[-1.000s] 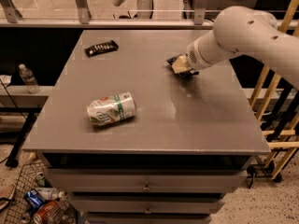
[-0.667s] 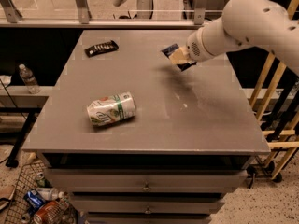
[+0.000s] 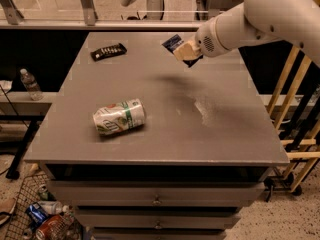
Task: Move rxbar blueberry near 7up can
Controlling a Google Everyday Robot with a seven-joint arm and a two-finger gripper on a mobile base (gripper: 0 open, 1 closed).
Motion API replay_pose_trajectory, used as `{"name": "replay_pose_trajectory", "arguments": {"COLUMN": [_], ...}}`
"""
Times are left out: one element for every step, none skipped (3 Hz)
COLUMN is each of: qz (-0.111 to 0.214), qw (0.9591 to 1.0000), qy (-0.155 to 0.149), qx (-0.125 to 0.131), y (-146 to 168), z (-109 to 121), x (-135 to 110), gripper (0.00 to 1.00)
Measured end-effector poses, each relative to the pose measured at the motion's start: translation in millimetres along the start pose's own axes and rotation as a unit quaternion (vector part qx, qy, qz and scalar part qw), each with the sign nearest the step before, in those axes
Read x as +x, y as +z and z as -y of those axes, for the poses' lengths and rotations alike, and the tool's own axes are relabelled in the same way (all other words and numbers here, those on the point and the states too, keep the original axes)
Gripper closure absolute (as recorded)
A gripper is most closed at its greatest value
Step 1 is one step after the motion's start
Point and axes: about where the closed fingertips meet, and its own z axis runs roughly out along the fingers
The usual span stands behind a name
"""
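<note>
The 7up can (image 3: 119, 117), white with a green band, lies on its side on the grey table (image 3: 165, 94), left of centre near the front. My gripper (image 3: 184, 51) hangs above the table's back right, shut on the rxbar blueberry (image 3: 173, 43), a dark navy bar that sticks out to its left and is lifted off the surface. The bar is well apart from the can, up and to the right of it.
A black bar wrapper with white lettering (image 3: 108, 51) lies at the back left of the table. Drawers (image 3: 157, 199) sit under the tabletop. A water bottle (image 3: 30, 84) stands on a shelf at left. A wire basket of trash (image 3: 40, 219) sits on the floor. Wooden rails (image 3: 295, 109) stand at right.
My gripper has lifted the blue bar off the table and moved it slightly leftward. The can and the black wrapper have not moved.
</note>
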Motion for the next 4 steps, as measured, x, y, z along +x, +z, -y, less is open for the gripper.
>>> {"name": "replay_pose_trajectory", "arguments": {"qz": [0.000,-0.007,-0.009,-0.013], "qw": [1.0000,0.9983,0.9882,0.9800], "qy": [0.002,-0.038,-0.116,-0.156], "qx": [0.000,-0.044,-0.100,-0.123], "y": [0,11,15,20], "z": [0,-28,-61,-85], "x": [0,-4,-16,-32], "gripper": [1.00,1.00,1.00,1.00]}}
